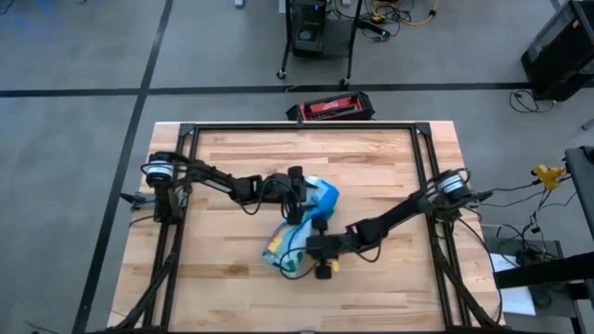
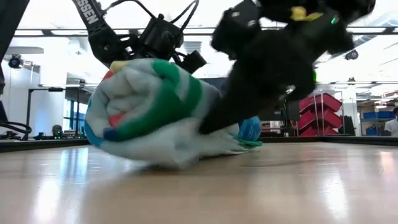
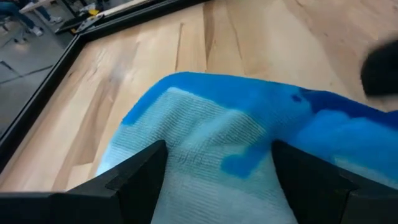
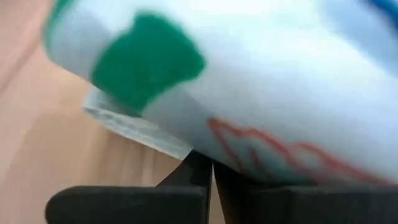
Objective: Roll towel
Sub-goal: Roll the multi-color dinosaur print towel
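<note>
Near the middle of the wooden surface (image 1: 232,167): the towel (image 1: 302,227), bundled into a thick roll, one end toward the far side and the other toward the near edge. Seen level from the low view: a fat rolled end (image 2: 146,106), pale cloth spiralled with green and a patch of red, resting on the wood, a loose flap trailing out flat beside it.

At the far end of the roll: the left pincer (image 1: 299,202), reaching in from the left side, fingers (image 3: 134,177) spread wide apart on either side of the cloth. Between those fingers in the left wrist view, pale woven fabric with a bright blue edge; no clamping on it visible.

At the near end of the roll: the right pincer (image 1: 320,252), reaching in from the right side, fingers (image 4: 205,168) pressed together, tips up against the underside of the roll. Whether any cloth sits nipped between them: cannot tell. Just above them in the right wrist view, pale fabric with a green patch and a red outline print.

Beyond the far edge of the surface, on the floor: a red and black case (image 1: 331,107).
</note>
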